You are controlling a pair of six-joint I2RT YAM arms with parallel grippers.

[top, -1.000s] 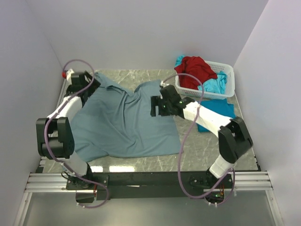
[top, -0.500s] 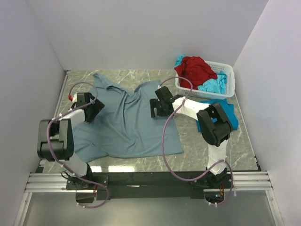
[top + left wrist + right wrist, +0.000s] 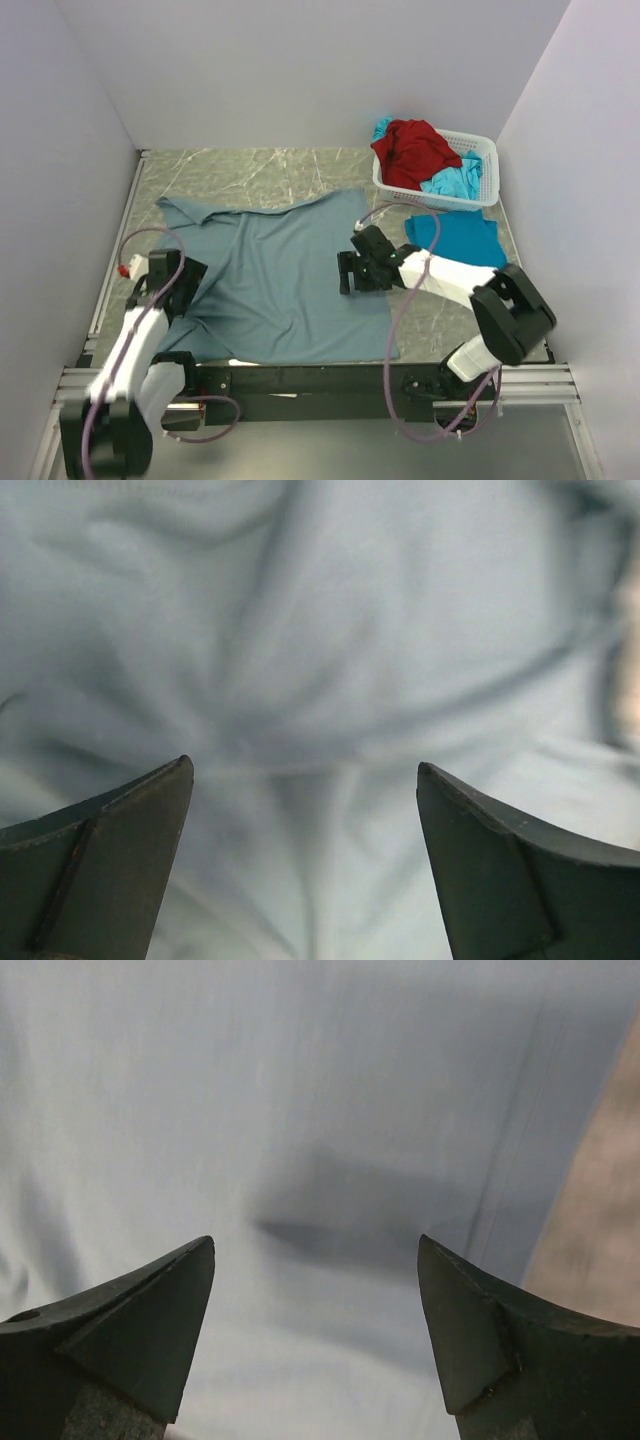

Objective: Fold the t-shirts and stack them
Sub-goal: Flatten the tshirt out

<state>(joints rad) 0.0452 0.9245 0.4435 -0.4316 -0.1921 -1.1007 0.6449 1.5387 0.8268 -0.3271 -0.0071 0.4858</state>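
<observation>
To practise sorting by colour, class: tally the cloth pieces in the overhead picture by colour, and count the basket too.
White plastic lattice basket: 1
Dusty grey-blue cloth t-shirt, spread on the table: 1
Red cloth shirt, in the basket: 1
Turquoise cloth pieces: 2, one flat on the table, one bunched in the basket
Total: 5

The grey-blue t-shirt (image 3: 280,285) was soft matt cloth with light wrinkles, the table (image 3: 270,165) looked like polished, slightly glossy grey stone, and the basket (image 3: 440,200) was white lattice plastic.
</observation>
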